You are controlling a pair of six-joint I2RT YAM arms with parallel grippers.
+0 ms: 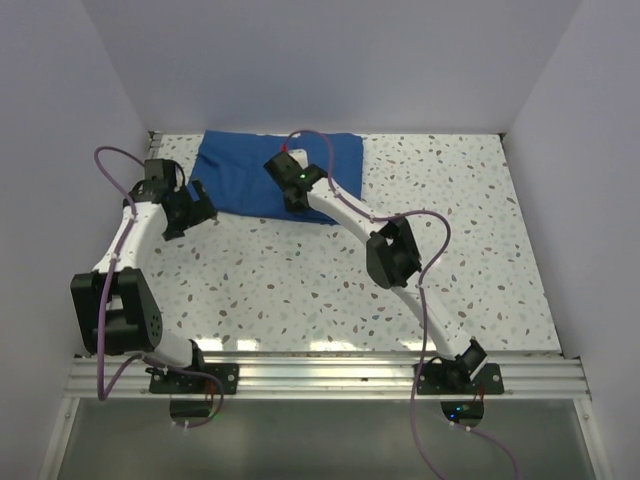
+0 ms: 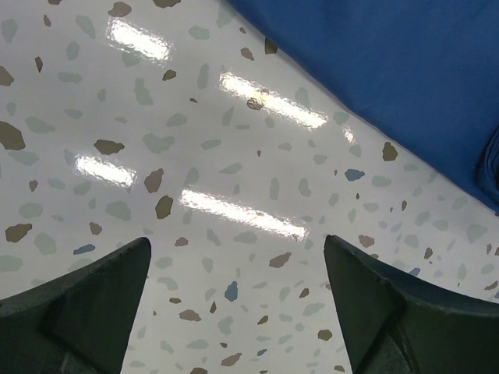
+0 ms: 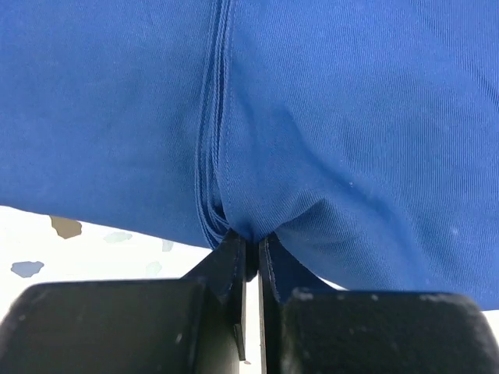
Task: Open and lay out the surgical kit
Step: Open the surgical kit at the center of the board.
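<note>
The surgical kit is a folded royal-blue cloth wrap (image 1: 240,172) lying at the back of the table. My right gripper (image 1: 297,203) sits at its near edge, and in the right wrist view that gripper (image 3: 253,241) is shut on a pinched fold of the blue cloth wrap (image 3: 327,117). My left gripper (image 1: 190,215) hovers just left of the wrap's near left corner. In the left wrist view the left gripper (image 2: 238,257) stands open over bare speckled table, with the wrap's edge (image 2: 390,70) at upper right. The kit's contents are hidden inside the wrap.
White walls (image 1: 60,120) close in the speckled table (image 1: 300,280) on the left, back and right. A metal rail (image 1: 330,375) with both arm bases runs along the near edge. Purple cables (image 1: 430,230) loop off both arms.
</note>
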